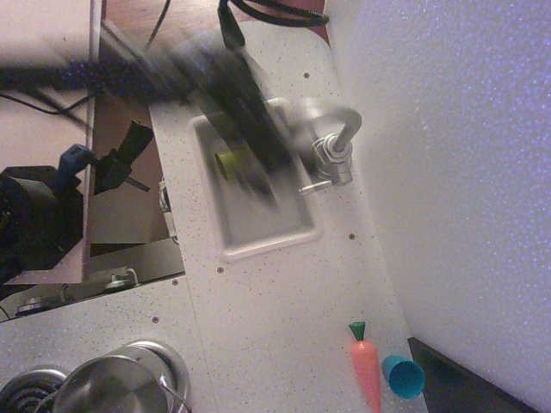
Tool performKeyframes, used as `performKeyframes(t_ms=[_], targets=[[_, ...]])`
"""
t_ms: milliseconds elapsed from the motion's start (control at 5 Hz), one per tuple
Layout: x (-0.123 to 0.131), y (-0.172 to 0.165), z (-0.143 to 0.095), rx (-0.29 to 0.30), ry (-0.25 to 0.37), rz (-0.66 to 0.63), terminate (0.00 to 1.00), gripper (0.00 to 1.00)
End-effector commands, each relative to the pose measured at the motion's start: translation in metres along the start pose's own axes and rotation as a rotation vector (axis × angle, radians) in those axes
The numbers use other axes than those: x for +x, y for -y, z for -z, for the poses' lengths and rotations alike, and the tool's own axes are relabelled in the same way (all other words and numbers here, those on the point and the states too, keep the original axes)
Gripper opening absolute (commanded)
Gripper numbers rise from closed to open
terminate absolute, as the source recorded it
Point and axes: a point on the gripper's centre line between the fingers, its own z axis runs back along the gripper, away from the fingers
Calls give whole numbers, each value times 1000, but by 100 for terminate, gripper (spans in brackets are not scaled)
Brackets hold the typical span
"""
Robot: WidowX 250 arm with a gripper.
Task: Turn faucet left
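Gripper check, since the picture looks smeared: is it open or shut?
Cannot tell. The gripper is a dark motion-blurred streak over the sink, beside the faucet; its jaws are unreadable.

A white rectangular sink basin [258, 245] is set into the speckled white countertop [275, 327]. Near the right edge, an orange toy carrot with a green top [366, 366] lies just beside a small turquoise cup [402, 376]. A round silver metal pot [112, 387] sits at the near left.
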Motion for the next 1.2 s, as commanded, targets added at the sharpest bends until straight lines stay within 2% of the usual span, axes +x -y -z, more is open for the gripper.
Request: performKeyframes(t_ms=[0, 400, 600, 1000], targets=[[-39, -12, -40, 90, -22, 48, 0, 100], [-31, 14, -22, 30, -45, 101, 0, 100], [-23, 23, -27, -15, -31, 94, 0, 100], [-23, 23, -27, -15, -31, 94, 0, 100]])
